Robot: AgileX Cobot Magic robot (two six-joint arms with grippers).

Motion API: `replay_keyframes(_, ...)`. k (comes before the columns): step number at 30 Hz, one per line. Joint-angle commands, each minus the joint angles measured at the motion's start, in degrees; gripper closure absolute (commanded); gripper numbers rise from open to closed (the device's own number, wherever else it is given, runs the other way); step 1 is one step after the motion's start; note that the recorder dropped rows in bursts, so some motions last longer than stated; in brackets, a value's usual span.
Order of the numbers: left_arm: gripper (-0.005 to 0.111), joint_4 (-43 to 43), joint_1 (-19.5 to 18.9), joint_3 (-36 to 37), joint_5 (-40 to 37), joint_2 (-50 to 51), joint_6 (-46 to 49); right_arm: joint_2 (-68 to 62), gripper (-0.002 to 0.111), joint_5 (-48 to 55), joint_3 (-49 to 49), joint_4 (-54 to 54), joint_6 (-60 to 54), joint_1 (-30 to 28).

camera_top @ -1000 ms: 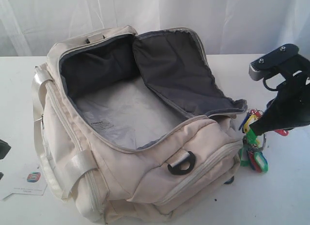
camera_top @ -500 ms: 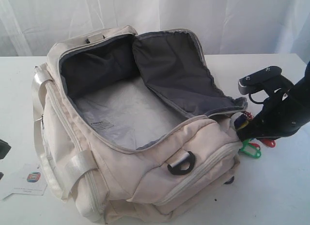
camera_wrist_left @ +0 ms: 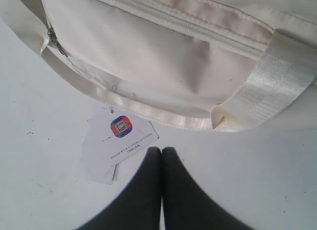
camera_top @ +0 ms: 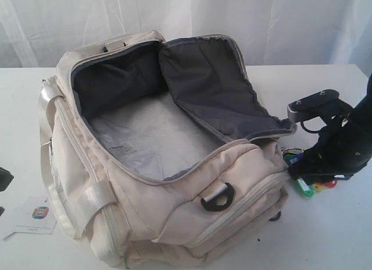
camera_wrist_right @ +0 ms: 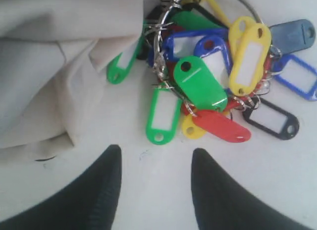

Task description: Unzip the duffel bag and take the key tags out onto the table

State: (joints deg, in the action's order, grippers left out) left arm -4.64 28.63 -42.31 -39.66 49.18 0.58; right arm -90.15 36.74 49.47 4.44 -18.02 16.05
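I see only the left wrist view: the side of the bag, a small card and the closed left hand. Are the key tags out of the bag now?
Observer: Yes. In the right wrist view the key tags lie in a bunch on the table, against the end of the duffel bag.
Operator: Does the right hand hold them?
Observer: No. The right hand is open, close beside the tags, with nothing in it.
Operator: Is the bag unzipped?
Observer: Yes. The exterior view shows its flap folded back and the dark grey lining exposed.
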Motion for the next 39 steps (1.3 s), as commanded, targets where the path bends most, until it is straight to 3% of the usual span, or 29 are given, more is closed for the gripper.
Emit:
replay_keyframes(1,0.106,0.7,0.1,0.2,-0.2,-0.5,-0.6,7.3,0.065,0.5,0.2,0.1,0.3,-0.1)
replay_keyframes(4,0.106,0.7,0.1,0.2,-0.2,-0.5,-0.6,14.8,0.067,0.4,0.2,1.5,0.5,-0.1)
replay_keyframes(5,0.106,0.7,0.1,0.2,-0.2,-0.5,-0.6,17.4,0.072,0.7,0.2,2.7,0.5,-0.1)
replay_keyframes(7,0.106,0.7,0.1,0.2,-0.2,-0.5,-0.6,22.3,0.102,1.5,0.2,7.4,-3.4,-0.1)
replay_keyframes(8,0.106,0.7,0.1,0.2,-0.2,-0.5,-0.6,24.7,0.108,1.6,0.2,9.7,-5.9,-0.1)
replay_keyframes(16,0.106,-1.0,0.1,0.3,-0.8,-0.5,-3.6,37.0,0.108,6.3,-0.7,15.7,-7.9,-0.1)
replay_keyframes(19,0.106,-0.7,0.1,0.3,-0.8,-3.1,-8.6,41.1,0.108,7.2,-2.0,19.5,-11.9,-0.1)
replay_keyframes(25,0.106,3.1,0.1,-0.5,-1.3,-12.7,-8.6,48.5,0.108,6.6,-4.1,21.8,-12.8,-0.1)
replay_keyframes(32,0.106,2.9,0.1,-0.7,-2.1,-21.1,-8.3,50.5,0.108,6.1,-6.0,21.7,-12.8,-0.1)
replay_keyframes(39,0.106,2.9,0.1,-0.7,-1.9,-21.9,-8.3,50.5,0.108,6.1,-6.0,21.6,-12.8,-0.1)
